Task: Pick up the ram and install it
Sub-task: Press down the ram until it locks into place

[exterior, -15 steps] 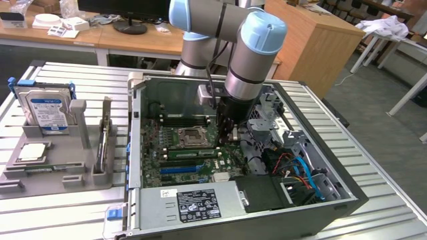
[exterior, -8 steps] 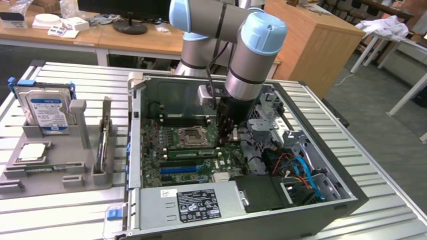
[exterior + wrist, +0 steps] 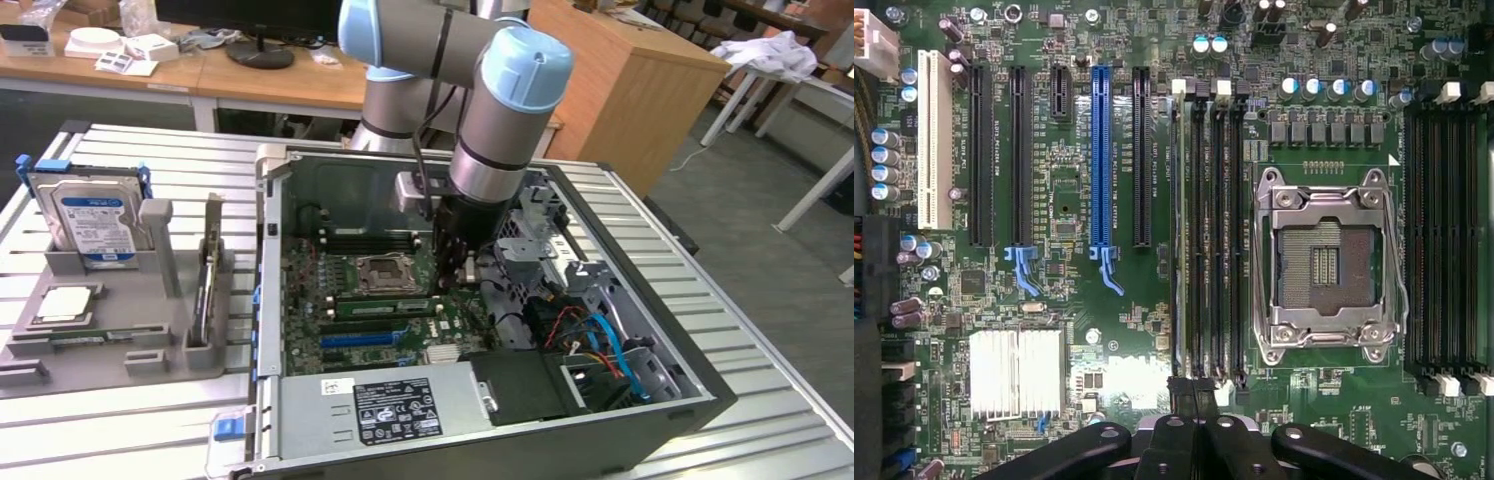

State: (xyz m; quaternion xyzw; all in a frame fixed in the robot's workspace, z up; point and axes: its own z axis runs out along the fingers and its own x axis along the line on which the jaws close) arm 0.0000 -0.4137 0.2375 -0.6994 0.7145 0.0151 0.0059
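Observation:
The ram (image 3: 380, 305) is a thin green stick standing in a memory slot beside the empty processor socket (image 3: 380, 270) inside the open computer case. In the wrist view the ram (image 3: 1177, 230) appears edge-on in the outermost slot of a bank of black slots (image 3: 1219, 230). My gripper (image 3: 454, 272) hangs over the motherboard just off the end of that bank. In the wrist view the gripper (image 3: 1194, 385) has its fingers pressed together, with nothing showing between them, above the slot ends.
A grey tray (image 3: 120, 350) at the exterior view's left holds a hard drive (image 3: 94, 220) and a square silver chip (image 3: 67, 303). Case walls surround the board. Cables (image 3: 601, 340) and a drive cage crowd the exterior view's right. A heat sink (image 3: 1014, 372) stands on the board.

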